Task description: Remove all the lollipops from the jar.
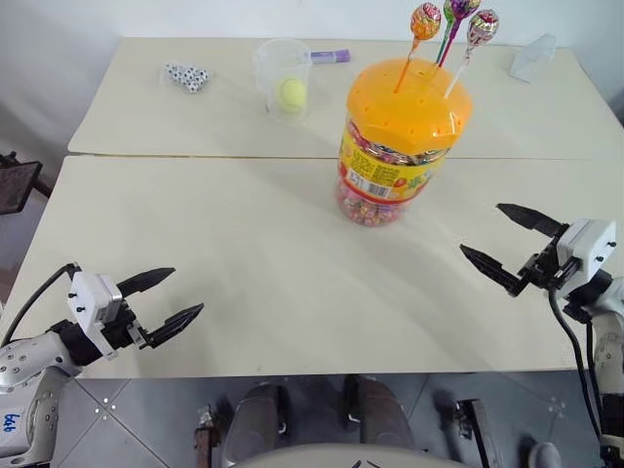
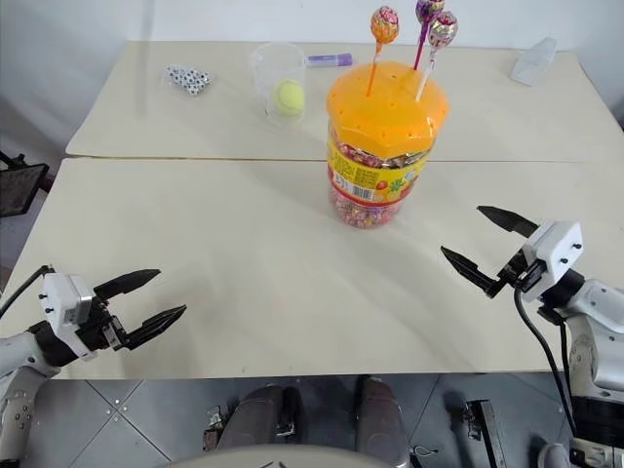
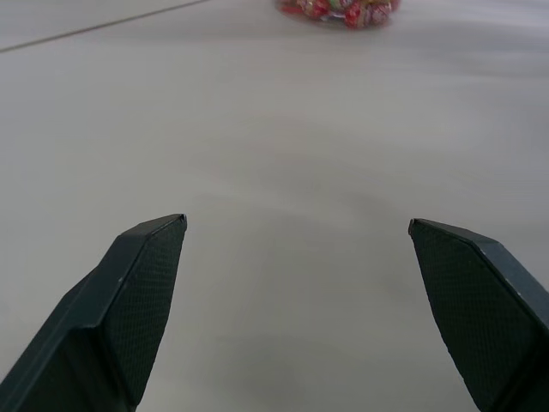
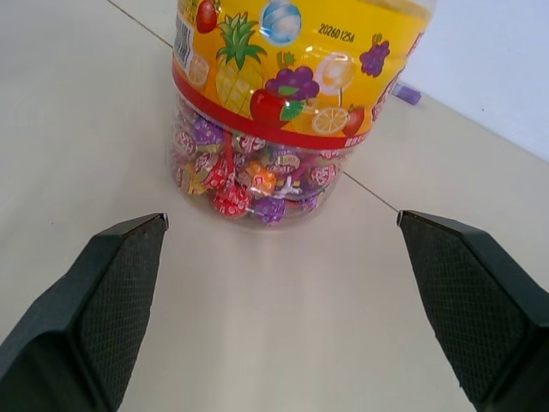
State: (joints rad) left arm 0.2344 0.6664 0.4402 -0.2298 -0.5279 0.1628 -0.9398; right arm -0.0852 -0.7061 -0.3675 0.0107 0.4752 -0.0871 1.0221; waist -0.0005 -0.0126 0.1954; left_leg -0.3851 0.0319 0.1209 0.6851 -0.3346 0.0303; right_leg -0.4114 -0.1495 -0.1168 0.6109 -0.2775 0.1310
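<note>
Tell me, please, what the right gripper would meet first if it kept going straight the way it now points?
Most likely the jar: the open right gripper points at its lower half across bare table, with nothing between them.

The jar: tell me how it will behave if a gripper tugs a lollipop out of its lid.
The jar stands tall on a narrow base, so a sideways tug may tip it. Sweets fill it nearly to the lid, so it is probably too heavy to lift with a snug stick. The lollipops sit on thin sticks that would likely flex; a straight upward pull seems safest.
</note>
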